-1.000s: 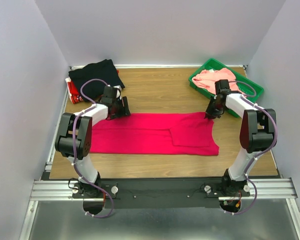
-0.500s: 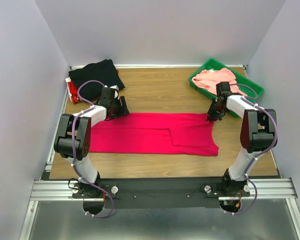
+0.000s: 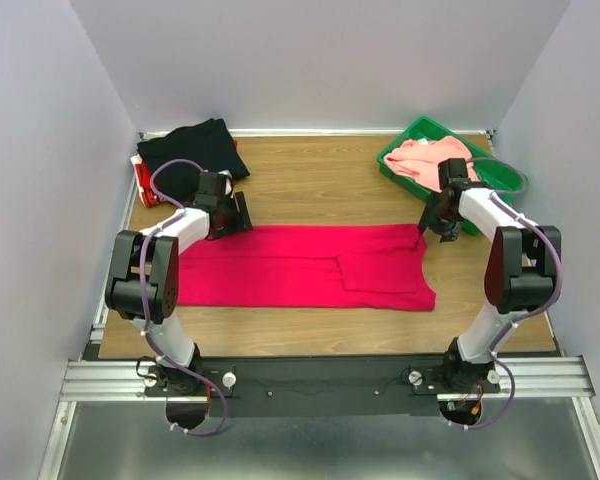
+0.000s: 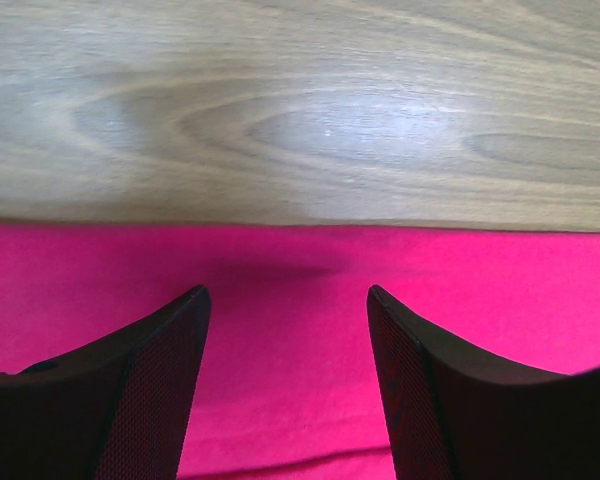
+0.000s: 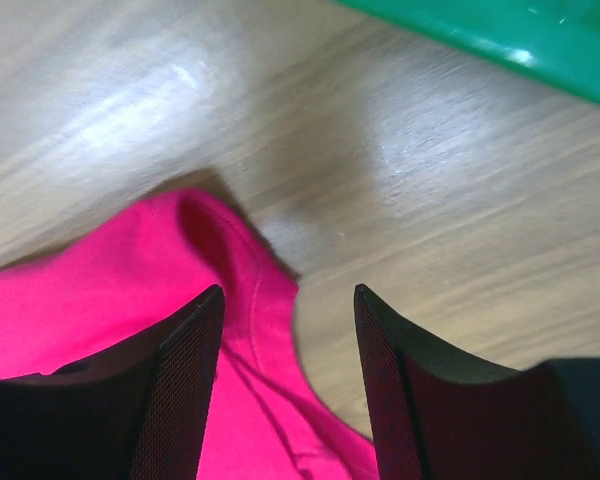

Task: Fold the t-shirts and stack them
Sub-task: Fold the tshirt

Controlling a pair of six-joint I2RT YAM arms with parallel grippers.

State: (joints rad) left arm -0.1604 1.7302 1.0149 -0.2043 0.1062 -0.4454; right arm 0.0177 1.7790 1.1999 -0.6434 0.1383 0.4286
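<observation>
A crimson-magenta t-shirt [image 3: 310, 265] lies folded into a long strip across the middle of the table. My left gripper [image 3: 226, 222] hovers open over its far left edge, the cloth [image 4: 290, 330] showing between the spread fingers. At the far right corner of the strip my right gripper [image 3: 430, 226] stands open, the collar edge [image 5: 250, 300] lying loose between its fingers. A black t-shirt [image 3: 192, 152] sits folded at the back left. A salmon-pink t-shirt [image 3: 430, 158] lies bunched in the green tray [image 3: 500, 180].
A red and white object [image 3: 146, 184] pokes out from under the black shirt at the left table edge. The tray's green rim [image 5: 500, 40] is close beyond the right gripper. Walls close in on three sides.
The right gripper, shut on the shirt's far right corner before, has opened and let it go. The left gripper has drifted slightly back and left, still open.
</observation>
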